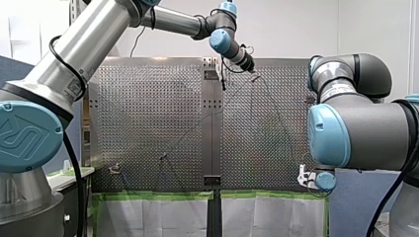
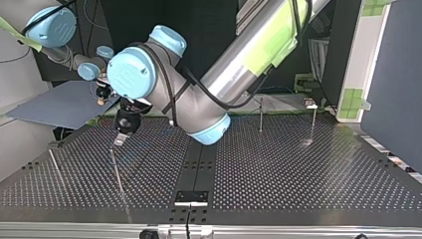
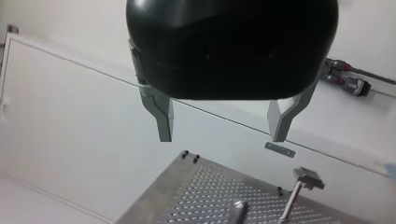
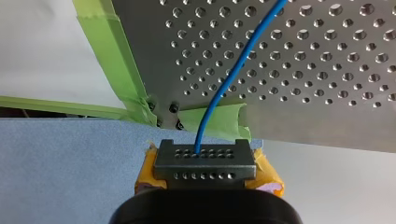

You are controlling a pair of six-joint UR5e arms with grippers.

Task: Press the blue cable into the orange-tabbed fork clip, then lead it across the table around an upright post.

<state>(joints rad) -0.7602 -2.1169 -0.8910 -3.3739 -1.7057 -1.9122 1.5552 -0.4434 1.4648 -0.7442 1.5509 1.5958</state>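
Observation:
The blue cable (image 4: 233, 74) comes out of my right gripper (image 4: 205, 161), which is shut on its end between yellow pads. From there the cable runs away over the perforated table (image 4: 327, 56). That gripper hangs just off the table's corner, by the green tape (image 4: 116, 60). My left gripper (image 3: 224, 135) is open, with nothing between its bare metal fingers (image 3: 163, 121). It hovers above the far part of the table (image 1: 249, 64), over a thin post (image 2: 117, 169). A small clip (image 1: 115, 169) sits near the front view's left edge.
Two upright posts (image 2: 261, 113) (image 2: 313, 119) stand at the top view's right. Another slim rod (image 2: 55, 167) stands at its left. A clamp-headed post (image 3: 306, 179) shows below my left gripper. My left arm's wrist (image 2: 209, 132) hangs high over the table's middle.

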